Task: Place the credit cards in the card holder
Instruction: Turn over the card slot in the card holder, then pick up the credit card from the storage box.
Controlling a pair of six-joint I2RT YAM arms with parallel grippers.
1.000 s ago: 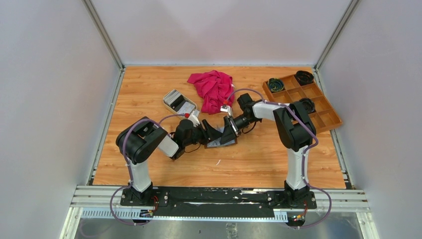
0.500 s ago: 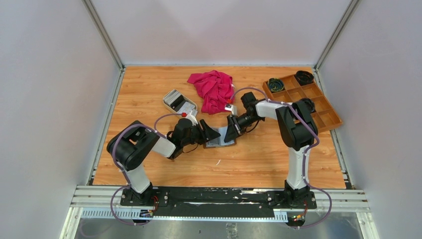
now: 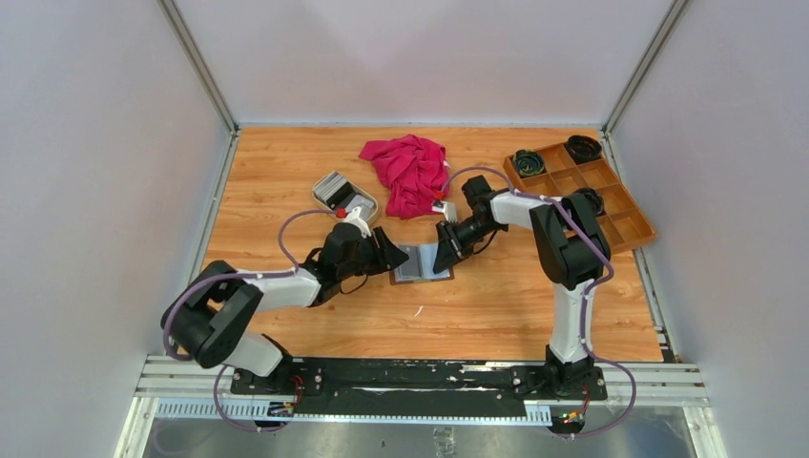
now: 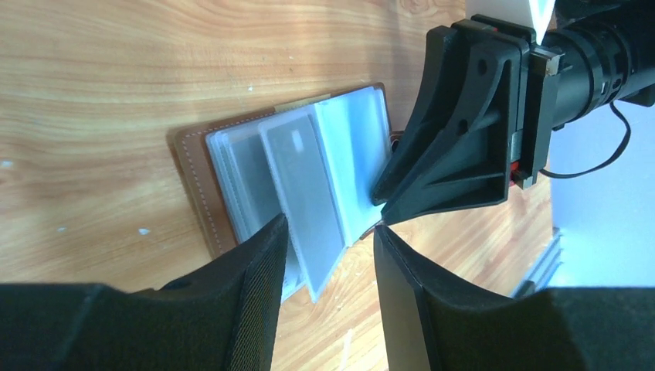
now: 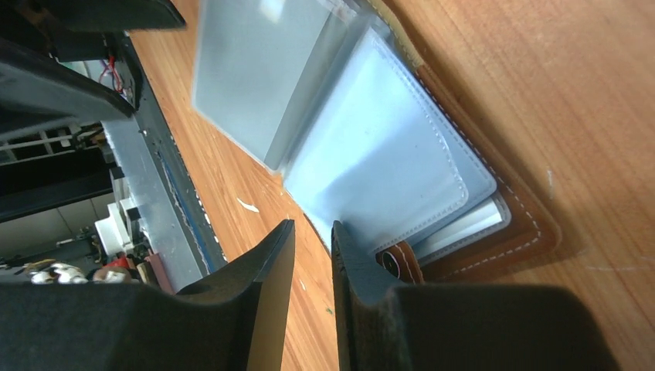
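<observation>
While the small brown leather card holder [image 3: 423, 263] lies open and flat on the wooden tabletop [image 3: 286, 162], the top view shows the left claw [image 3: 389, 254] just beside its left edge and the right claw [image 3: 445, 250] at its right edge, with the holder between them. Thin grey and white plastic credit cards [image 3: 338, 191] sit in a beige oval dish [image 3: 318, 198] behind the left claw, apart from the holder. A crumpled red cloth [image 3: 405, 170] and a wooden compartment tray [image 3: 611, 205] lie farther back.

From the left wrist, the left claw [image 4: 328, 259] stands moderately wide and grips nothing. The card holder [image 4: 197, 182] fans its clear sleeves just ahead, and the right claw [image 4: 382, 207] touches the far sleeve's edge.

From the right wrist, the right claw [image 5: 313, 251] is narrow, with a slit of bare tabletop showing between its fingers and nothing in that slit. The card holder [image 5: 502, 216] lies just ahead, one sleeve lifted.
</observation>
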